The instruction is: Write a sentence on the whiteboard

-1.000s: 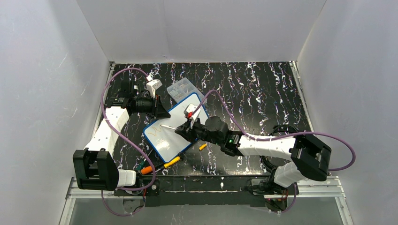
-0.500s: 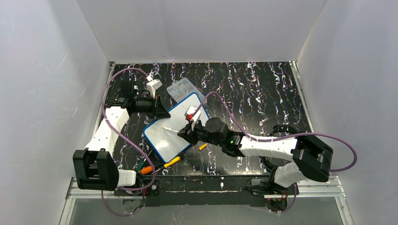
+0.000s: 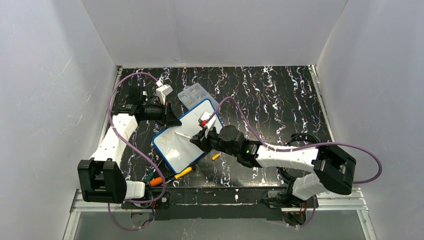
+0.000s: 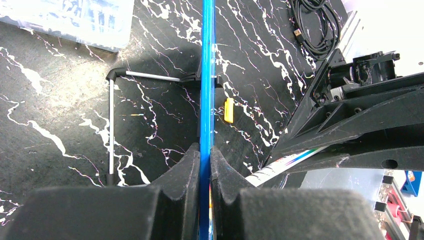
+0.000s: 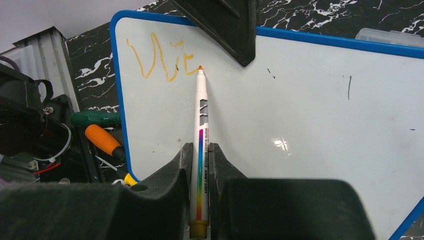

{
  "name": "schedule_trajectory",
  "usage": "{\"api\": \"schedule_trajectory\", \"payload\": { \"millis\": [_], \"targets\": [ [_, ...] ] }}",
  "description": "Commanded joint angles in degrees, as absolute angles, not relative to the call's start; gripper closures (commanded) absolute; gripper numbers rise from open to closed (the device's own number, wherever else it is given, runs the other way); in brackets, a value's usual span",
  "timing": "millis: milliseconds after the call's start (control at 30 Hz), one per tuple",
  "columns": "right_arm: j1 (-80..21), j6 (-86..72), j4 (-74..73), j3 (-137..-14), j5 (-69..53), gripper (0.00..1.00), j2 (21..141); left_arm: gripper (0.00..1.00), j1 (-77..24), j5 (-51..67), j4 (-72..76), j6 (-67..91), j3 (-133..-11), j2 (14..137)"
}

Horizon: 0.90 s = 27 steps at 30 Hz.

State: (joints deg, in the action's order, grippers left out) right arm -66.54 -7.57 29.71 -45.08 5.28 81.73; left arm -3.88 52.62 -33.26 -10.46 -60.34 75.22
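The whiteboard, white with a blue rim, lies tilted near the table's left middle. My left gripper is shut on its far-left edge; in the left wrist view the rim runs edge-on between the fingers. My right gripper is over the board and shut on a white marker with a rainbow stripe. The marker's orange tip touches the board at the end of the sentence, a few orange cursive strokes near the board's corner. The strokes also show faintly in the top view.
A clear compartment box lies just beyond the board. Orange-handled and green-handled screwdrivers and a yellow-handled one lie by the board's near edge. The board's metal stand, a yellow cap and a cable coil lie on the table.
My right gripper has shifted slightly with the marker, whose tip has moved a little along the line of writing. The left gripper and the board have not moved.
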Motion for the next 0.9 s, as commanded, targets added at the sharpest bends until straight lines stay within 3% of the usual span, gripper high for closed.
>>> {"api": "schedule_trajectory", "payload": {
  "millis": [0, 867],
  "targets": [
    [-66.45, -7.66, 32.69, -46.49, 6.80, 0.99, 81.91, 1.00, -4.22, 54.14, -36.74, -10.73, -60.08, 74.94],
    [-66.53, -8.32, 34.00, -46.77, 6.91, 0.99, 82.88, 1.00, -4.24, 54.40, -36.74, -10.86, -60.08, 74.76]
  ]
}}
